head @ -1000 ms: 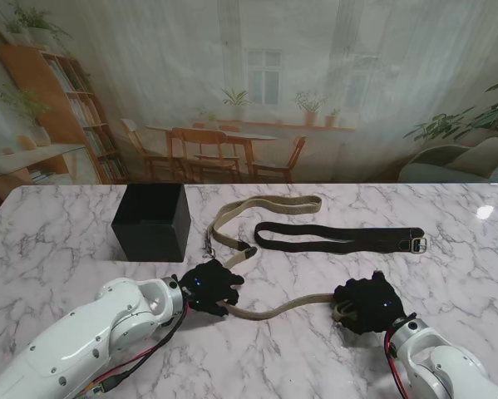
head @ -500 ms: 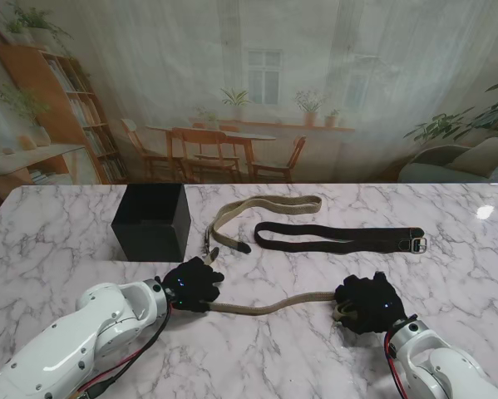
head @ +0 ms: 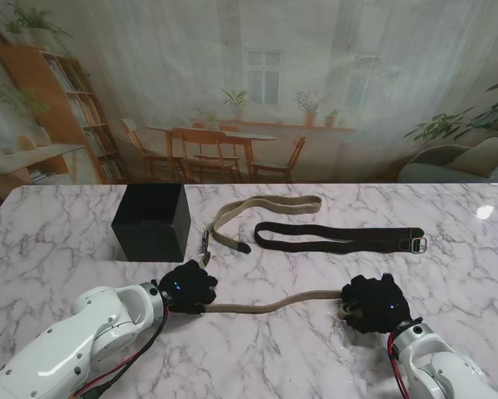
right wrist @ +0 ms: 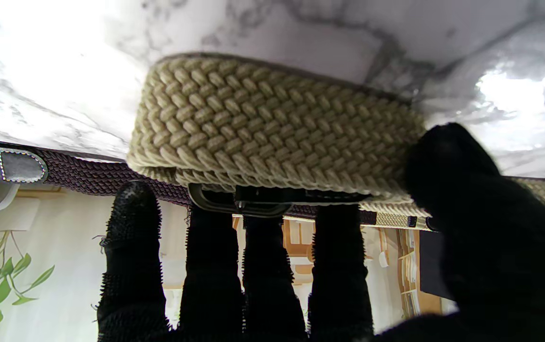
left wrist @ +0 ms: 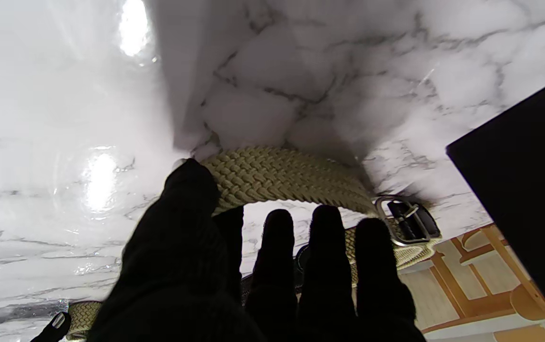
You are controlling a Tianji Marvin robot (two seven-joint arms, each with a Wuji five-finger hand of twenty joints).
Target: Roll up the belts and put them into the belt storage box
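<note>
1. The job is barely underway. One tan belt point(head: 261, 304) is the only one being worked, and only its buckle end is coiled: the right wrist view shows a short, tight roll of woven webbing with the buckle tucked inside it.
2. The right robot hand point(head: 376, 303) is grasping that small roll at the near right of the desk point(head: 57, 241), thumb on one side, fingers on the other.
3. The left robot hand point(head: 187, 287) pins the same belt farther along its length, thumb over the webbing and fingers splayed flat past it; I'd call it pressing the strap down more than clenching.
4. Between the two hands the belt runs nearly straight along the desk. Past the left hand, another tan belt loops away from me toward the middle of the desk and doubles back; most of the held belt's length is still unrolled.
5. The dark belt point(head: 336, 239) lies stretched out flat beyond, buckle to the right, untouched.
6. The box point(head: 151, 221) sits at the far left, near the left hand. From here I can't see into it; nothing sticks out of it, and all three belts are plainly outside.
7. Left to do, as I judge it: finish this roll, put it in, then do the other tan one and the dark one.
</note>
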